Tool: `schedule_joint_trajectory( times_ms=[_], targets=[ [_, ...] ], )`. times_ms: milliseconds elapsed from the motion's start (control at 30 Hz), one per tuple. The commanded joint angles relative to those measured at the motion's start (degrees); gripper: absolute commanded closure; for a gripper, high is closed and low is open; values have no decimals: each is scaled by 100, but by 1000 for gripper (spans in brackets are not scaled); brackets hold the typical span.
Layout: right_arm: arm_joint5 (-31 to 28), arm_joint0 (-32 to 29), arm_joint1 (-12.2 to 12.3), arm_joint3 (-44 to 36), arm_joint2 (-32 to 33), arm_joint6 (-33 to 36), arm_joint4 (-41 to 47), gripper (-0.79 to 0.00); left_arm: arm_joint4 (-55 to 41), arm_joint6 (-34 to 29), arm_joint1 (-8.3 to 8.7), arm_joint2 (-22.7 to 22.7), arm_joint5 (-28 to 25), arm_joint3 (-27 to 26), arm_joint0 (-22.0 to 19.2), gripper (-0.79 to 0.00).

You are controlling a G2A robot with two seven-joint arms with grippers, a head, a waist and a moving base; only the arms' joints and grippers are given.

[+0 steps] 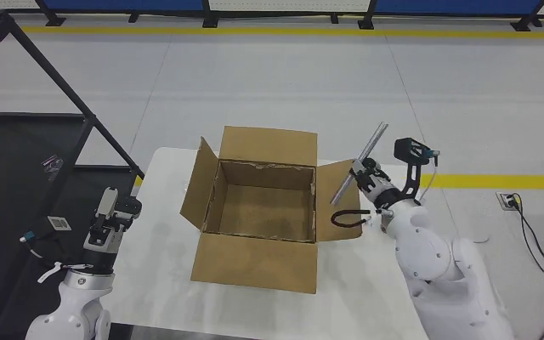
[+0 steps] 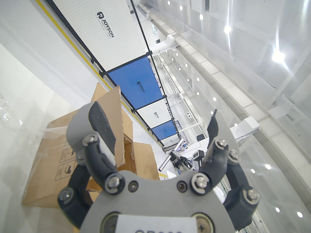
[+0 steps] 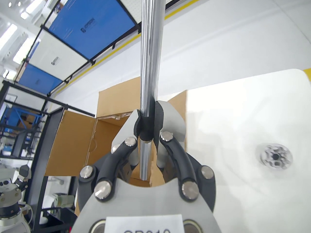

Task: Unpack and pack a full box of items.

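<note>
right gripper: my jaws squeeze tight on the shiny rod | rod: middle between my jaws, both ends stick out past my jaws | box: open, beyond my jaws | left gripper: jaws wide apart

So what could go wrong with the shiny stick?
The right gripper pinches the rod near its middle, and it might tip or slide out. Its low end hangs by the flap of the box and may snag there if lowered.
</note>
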Motion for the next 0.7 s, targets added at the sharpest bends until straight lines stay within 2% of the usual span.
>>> schedule_joint_trajectory(
  times_ms=[0, 200, 367, 667],
  targets=[
    [-32, 541, -75, 394, -618, 210, -202, 0, 0, 0, 0, 0, 0, 0, 0, -785],
    [-472, 2189, -508, 2026, -2510, 1000, -868, 0, 0, 0, 0, 0, 0, 0, 0, -785],
    [-815, 3228, -1095, 3585, -3802, 1436, -999, 0, 0, 0, 0, 0, 0, 0, 0, -785],
    [-1681, 4047, -2227, 5850, -5086, 1650, -1015, 0, 0, 0, 0, 0, 0, 0, 0, -785]
  ],
)
